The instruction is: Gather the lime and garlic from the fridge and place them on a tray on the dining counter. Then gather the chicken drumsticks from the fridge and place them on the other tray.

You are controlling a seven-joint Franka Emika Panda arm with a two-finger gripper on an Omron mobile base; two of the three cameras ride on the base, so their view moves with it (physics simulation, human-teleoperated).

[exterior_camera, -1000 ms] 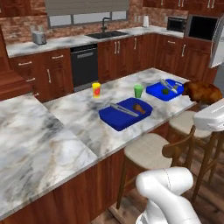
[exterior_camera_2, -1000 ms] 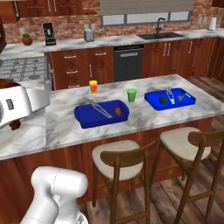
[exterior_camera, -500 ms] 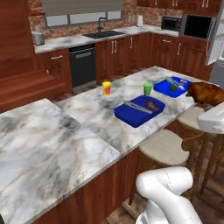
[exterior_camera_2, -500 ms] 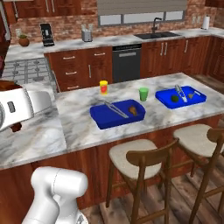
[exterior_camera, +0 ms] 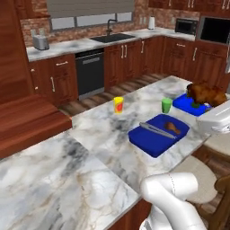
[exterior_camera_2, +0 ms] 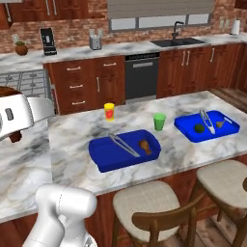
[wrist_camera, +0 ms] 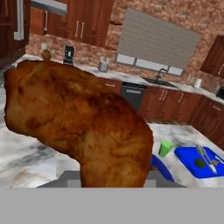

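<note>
My gripper is shut on a reddish-brown chicken drumstick, held in the air; its fingertips are hidden behind the meat. The held drumstick shows at the right edge above the dining counter, and its brown end shows by the white hand at the left. A second drumstick lies with metal tongs in the nearer blue tray. The farther blue tray holds the dark green lime, a small tan garlic and tongs. The fridge is out of view.
A light green cup stands between the trays and a yellow cup behind the nearer one. Two stools stand along the counter's near side. Wall cabinets, a dishwasher and a sink line the back.
The whole picture has shifted: the base has driven along the counter, so the trays and cups sit further right. The drumstick stays in my gripper.
</note>
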